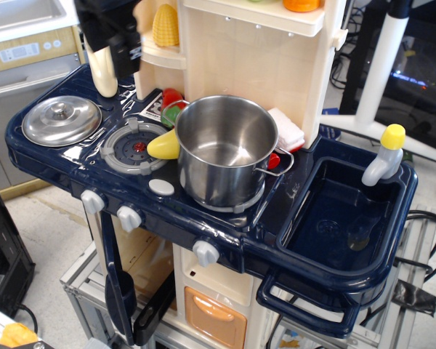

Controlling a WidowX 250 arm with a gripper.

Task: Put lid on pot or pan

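Observation:
The round steel lid [61,120] with a small knob lies flat on the far left of the dark blue toy stove top. The shiny steel pot [225,153] stands uncovered on the right burner, its wire handle toward the sink. My black gripper [107,43] is motion-blurred at the top left, in front of the cream bottle [102,71]. It hangs above and behind the lid, a little to its right. Its fingers look spread and hold nothing.
A grey burner ring with a red centre [136,147] lies between lid and pot, with a yellow toy [164,145] against the pot. Cream shelving [276,58] rises behind. A blue sink [305,240] and a faucet [384,156] are at the right.

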